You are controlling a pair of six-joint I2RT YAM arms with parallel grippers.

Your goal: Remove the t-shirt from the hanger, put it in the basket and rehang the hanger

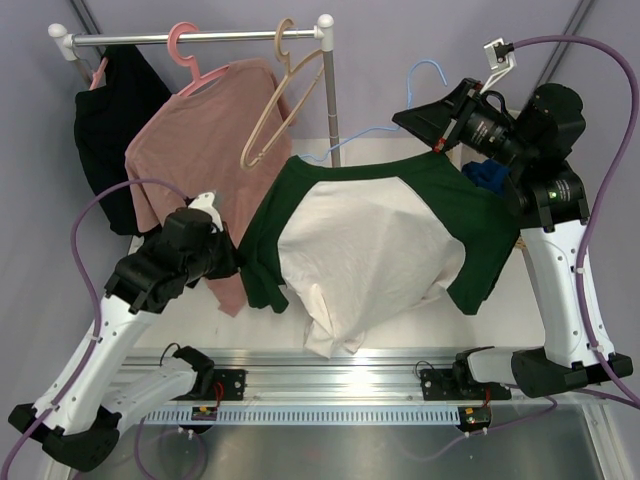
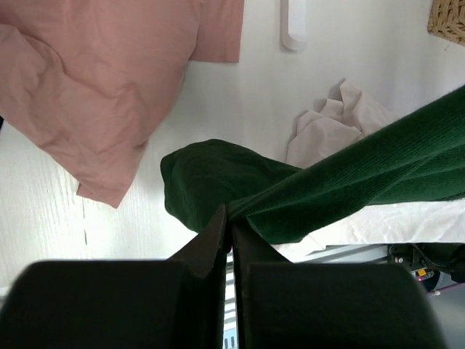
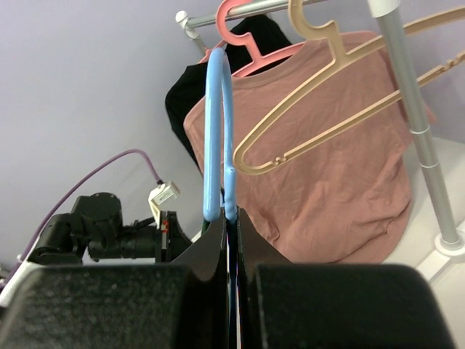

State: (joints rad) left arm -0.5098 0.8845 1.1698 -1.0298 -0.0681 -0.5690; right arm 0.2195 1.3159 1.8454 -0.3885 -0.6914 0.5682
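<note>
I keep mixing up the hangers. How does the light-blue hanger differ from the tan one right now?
The light-blue hanger is thin wire; the tan hanger is thicker. Blue is pinched in the shut right gripper, off the rail; tan hangs on it. Blue carries the t-shirt; tan is bare. Both have hooks.

Pinching the dark green sleeve of the t-shirt (image 1: 370, 240) with the left gripper (image 1: 235, 262); clamping the light-blue hanger (image 1: 425, 63) below its hook with the right gripper (image 1: 420, 120). Hanging behind on the rail (image 1: 220, 37): black garment (image 1: 110, 140), pink t-shirt (image 1: 190, 150) on a pink hanger (image 1: 188, 50), wooden hanger (image 1: 280, 100).
</note>
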